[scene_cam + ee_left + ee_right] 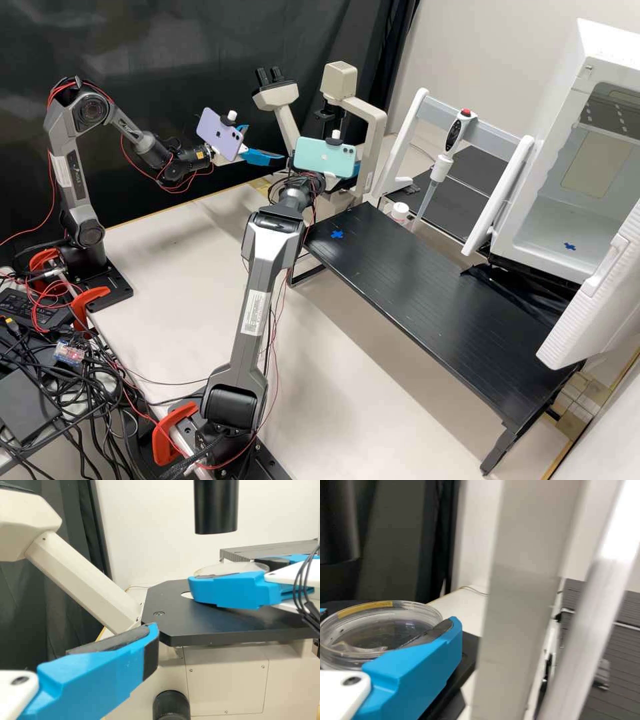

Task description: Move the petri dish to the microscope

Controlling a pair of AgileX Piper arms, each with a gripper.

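In the high view my left gripper (267,145) stands open beside the microscope (277,100), its blue fingers apart. My right gripper (357,168) is at the microscope, partly behind the teal phone. My left gripper (107,672) in the left wrist view has nothing against its dark pad. There, the clear petri dish (231,568) lies level in the right gripper's blue fingers, above the black stage (170,620) and below a black cylinder (216,507). In the right wrist view my right gripper (387,622) is shut on the petri dish (382,635), which has a yellow strip on its rim.
A black raised shelf (427,293) stands right of the right arm, with a pipette on a stand (440,160) and a white-capped bottle (399,213) behind it. An open white chamber (573,180) is at the right. The microscope's upright post (525,595) rises close beside the right gripper.
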